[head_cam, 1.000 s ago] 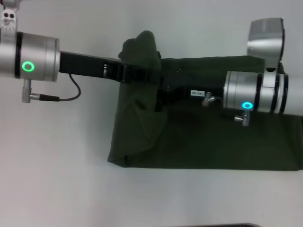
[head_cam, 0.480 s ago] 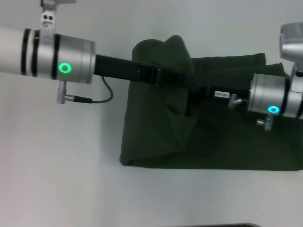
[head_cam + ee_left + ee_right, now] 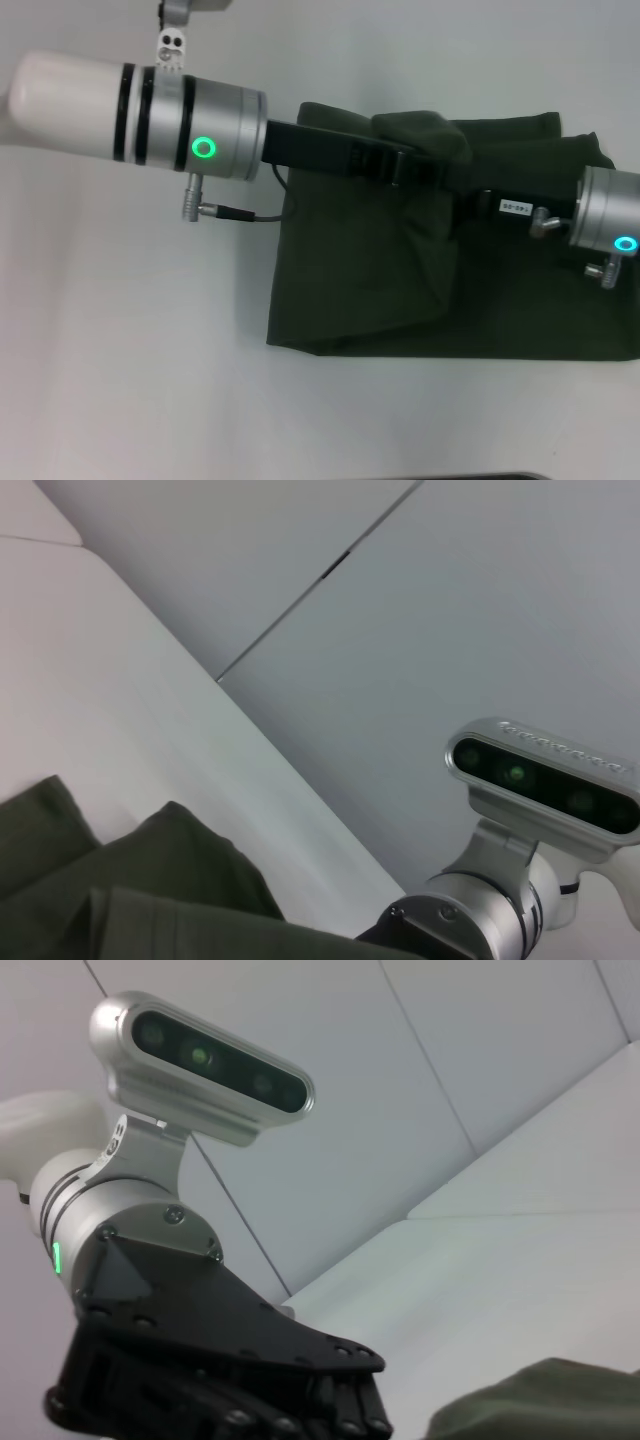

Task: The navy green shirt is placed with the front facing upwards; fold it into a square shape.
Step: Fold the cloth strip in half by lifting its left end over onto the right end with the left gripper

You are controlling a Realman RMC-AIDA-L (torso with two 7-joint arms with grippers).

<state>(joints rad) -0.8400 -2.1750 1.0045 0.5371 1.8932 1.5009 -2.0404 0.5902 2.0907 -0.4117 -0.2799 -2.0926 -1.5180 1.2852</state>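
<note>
Lying on the white desk, one navy green shirt forms a dark olive rectangle, its top-left part bunched upward. Two claws meet there: left claw gripping the raised fabric, right claw state indeterminate.

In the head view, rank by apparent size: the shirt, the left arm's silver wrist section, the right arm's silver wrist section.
1. navy green shirt
2. left arm's silver wrist section, though it may sit nearer the camera
3. right arm's silver wrist section, cut off by the frame edge

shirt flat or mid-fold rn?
Mid-fold: the dark olive-green cotton shirt has one end lifted, bunched over the left gripper, draping onto the flat part.
</note>
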